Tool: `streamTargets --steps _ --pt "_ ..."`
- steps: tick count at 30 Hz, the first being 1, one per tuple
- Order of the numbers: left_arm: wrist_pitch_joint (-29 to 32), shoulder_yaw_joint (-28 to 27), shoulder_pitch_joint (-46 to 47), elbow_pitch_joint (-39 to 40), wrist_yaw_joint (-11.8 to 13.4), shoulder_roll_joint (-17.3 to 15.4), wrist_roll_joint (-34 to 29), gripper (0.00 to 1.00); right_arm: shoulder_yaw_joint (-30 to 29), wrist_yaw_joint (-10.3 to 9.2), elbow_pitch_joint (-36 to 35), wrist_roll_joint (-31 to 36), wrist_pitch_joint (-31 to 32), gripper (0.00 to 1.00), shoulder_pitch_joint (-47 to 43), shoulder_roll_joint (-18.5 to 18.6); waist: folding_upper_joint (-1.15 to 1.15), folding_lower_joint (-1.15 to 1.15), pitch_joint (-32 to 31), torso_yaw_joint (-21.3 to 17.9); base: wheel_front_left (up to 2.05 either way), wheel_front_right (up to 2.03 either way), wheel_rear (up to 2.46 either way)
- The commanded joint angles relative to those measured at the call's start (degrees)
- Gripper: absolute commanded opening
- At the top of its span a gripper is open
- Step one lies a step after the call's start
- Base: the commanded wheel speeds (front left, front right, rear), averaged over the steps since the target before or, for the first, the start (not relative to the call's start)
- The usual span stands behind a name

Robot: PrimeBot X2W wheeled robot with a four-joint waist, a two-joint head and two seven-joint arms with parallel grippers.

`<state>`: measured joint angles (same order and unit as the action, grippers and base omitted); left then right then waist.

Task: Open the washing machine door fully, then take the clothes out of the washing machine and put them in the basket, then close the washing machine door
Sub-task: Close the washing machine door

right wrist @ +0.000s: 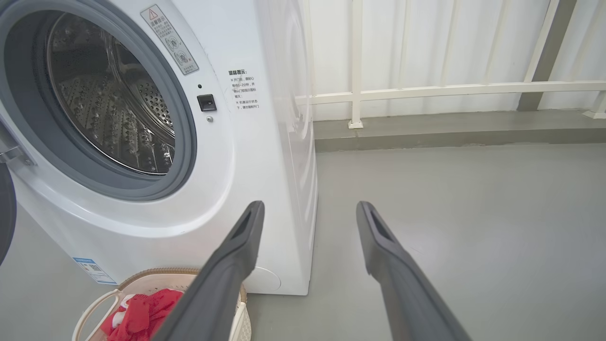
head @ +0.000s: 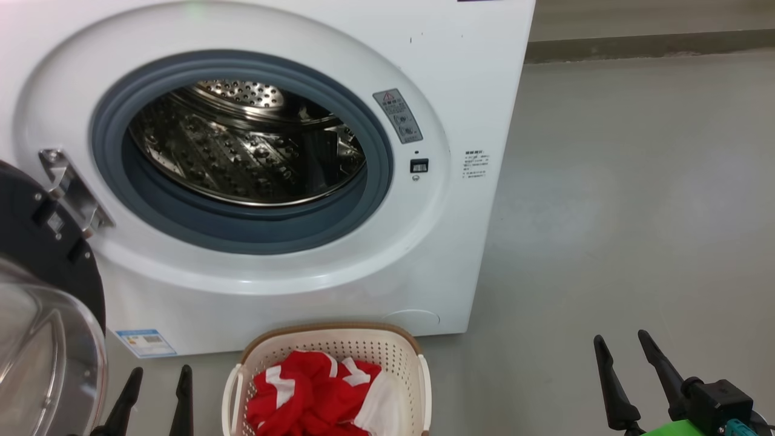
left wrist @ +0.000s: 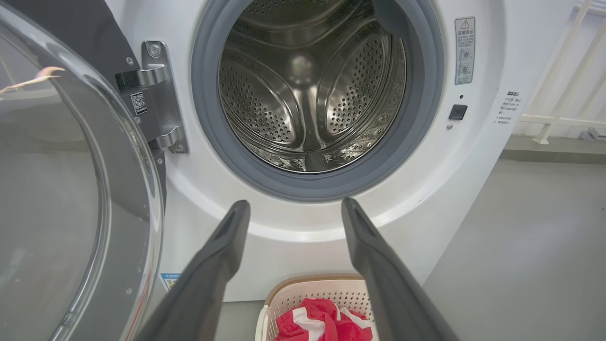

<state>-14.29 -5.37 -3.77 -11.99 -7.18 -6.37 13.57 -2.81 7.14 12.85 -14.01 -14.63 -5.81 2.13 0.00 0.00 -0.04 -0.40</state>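
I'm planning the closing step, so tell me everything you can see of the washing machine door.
The washing machine door is round, with a wide black rim and a bulging clear glass bowl. It stands wide open, left of the drum opening of the washing machine, inner side showing, hung on a metal hinge with a small code sticker by it. The open left gripper sits beside it, apparently not touching.

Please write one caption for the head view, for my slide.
Washing machine door open, drum empty, red clothes in the basket; left pincer and right pincer open.
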Motion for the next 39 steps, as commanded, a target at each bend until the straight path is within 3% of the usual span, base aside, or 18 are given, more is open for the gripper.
streamTargets --steps 1,16,31,39 --pt "-0.7 -2.0 0.8 1.4 -0.3 -0.6 -1.0 1.0 1.3 0.35 -1.4 0.6 -0.4 1.0 1.1 1.0 0.0 0.0 0.1 0.1 -1.17 1.17 0.0" --pt "-0.7 -2.7 0.9 1.4 -0.3 -0.3 -1.2 1.0 1.1 0.35 -1.4 0.4 -0.4 1.0 1.2 0.9 0.0 0.0 -0.1 0.2 -1.03 1.03 0.0" --pt "-0.7 -2.7 1.2 1.2 -0.3 0.0 -1.2 1.0 1.0 0.35 -1.5 0.3 -0.4 1.0 1.3 0.8 0.0 0.0 -0.1 0.5 -0.04 0.04 0.0" --pt "-0.7 -2.8 0.9 0.3 -0.3 0.7 -0.6 1.0 1.7 0.35 -1.3 0.5 -0.4 1.0 1.1 0.8 0.0 0.0 -0.5 3.2 0.0 0.0 0.0"
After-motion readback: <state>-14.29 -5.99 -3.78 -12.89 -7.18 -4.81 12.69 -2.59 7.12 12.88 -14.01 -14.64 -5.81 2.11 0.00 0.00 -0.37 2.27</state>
